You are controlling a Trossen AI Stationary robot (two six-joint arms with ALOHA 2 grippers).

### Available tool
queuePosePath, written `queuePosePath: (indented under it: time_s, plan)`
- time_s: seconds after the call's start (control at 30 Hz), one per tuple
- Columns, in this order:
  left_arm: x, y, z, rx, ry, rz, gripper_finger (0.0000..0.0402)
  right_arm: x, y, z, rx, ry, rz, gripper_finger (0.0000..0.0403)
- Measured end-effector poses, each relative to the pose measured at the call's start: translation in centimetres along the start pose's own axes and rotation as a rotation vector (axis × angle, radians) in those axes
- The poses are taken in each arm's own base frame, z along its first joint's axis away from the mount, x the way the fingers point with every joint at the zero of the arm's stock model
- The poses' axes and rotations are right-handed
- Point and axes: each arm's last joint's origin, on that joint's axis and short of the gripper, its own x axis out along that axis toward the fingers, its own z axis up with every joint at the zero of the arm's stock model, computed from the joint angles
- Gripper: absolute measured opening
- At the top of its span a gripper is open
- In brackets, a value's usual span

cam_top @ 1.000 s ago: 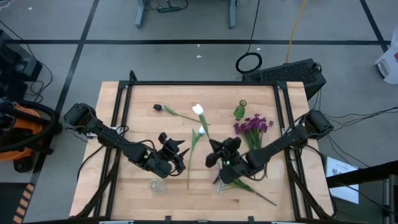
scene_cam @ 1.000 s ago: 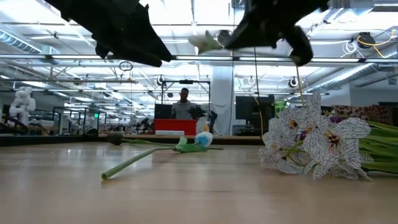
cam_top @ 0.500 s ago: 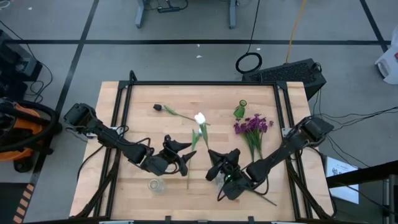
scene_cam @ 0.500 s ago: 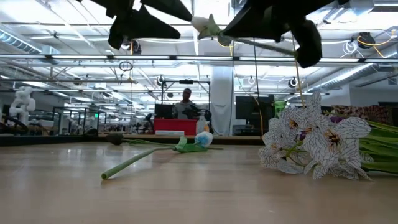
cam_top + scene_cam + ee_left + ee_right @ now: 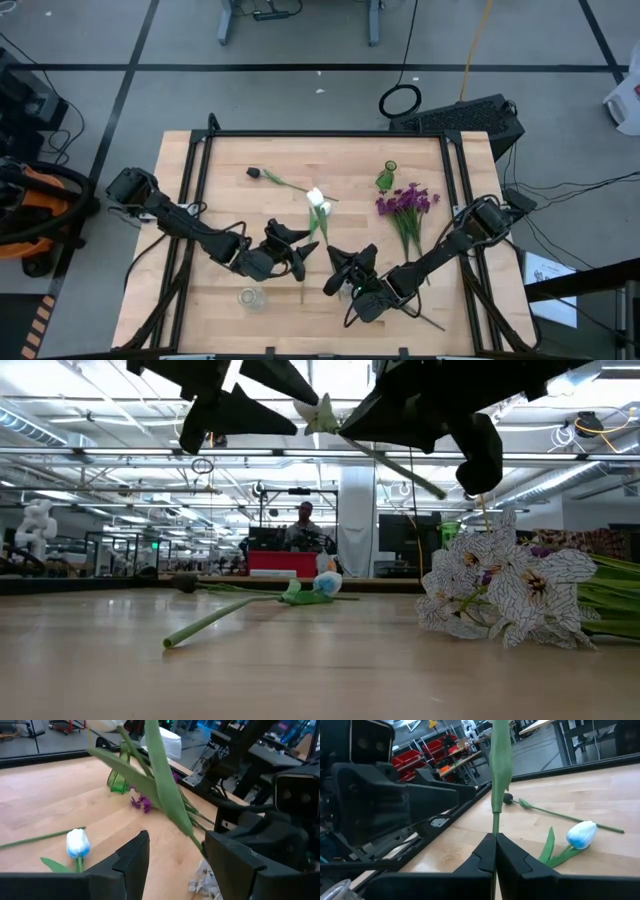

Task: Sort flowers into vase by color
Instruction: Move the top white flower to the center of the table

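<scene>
Since a second ago the right gripper (image 5: 345,281) has drawn back from the purple flowers (image 5: 405,202) toward the table's (image 5: 220,170) near edge, fingers closed on a white tulip's (image 5: 316,198) stem — lifted clear. The left gripper (image 5: 298,252) hangs just beside it, fingers parted. A green vase (image 5: 386,177) stands behind the purple flowers.

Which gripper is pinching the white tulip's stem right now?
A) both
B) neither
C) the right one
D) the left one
C: the right gripper has its fingers shut on the white tulip by the stem, while the left gripper stands open beside it.
</scene>
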Motion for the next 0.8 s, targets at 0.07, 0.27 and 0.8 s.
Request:
queuePosePath:
  time_s: [0.07,0.27,0.8]
  plan:
    - [0.4,-0.1,-0.3,-0.01,-0.011,-0.006,0.0198,0.0,0.1,0.0,-0.007,0.001,0.003,0.0]
    - [1.4,-0.3,-0.5,-0.021,-0.023,-0.059,0.0213,0.0,0.1,0.1,-0.04,-0.012,-0.004,0.0]
    - [2.3,-0.1,-0.5,0.022,0.041,-0.158,0.0269,0.0,0.1,0.0,-0.113,0.009,0.013,0.0]
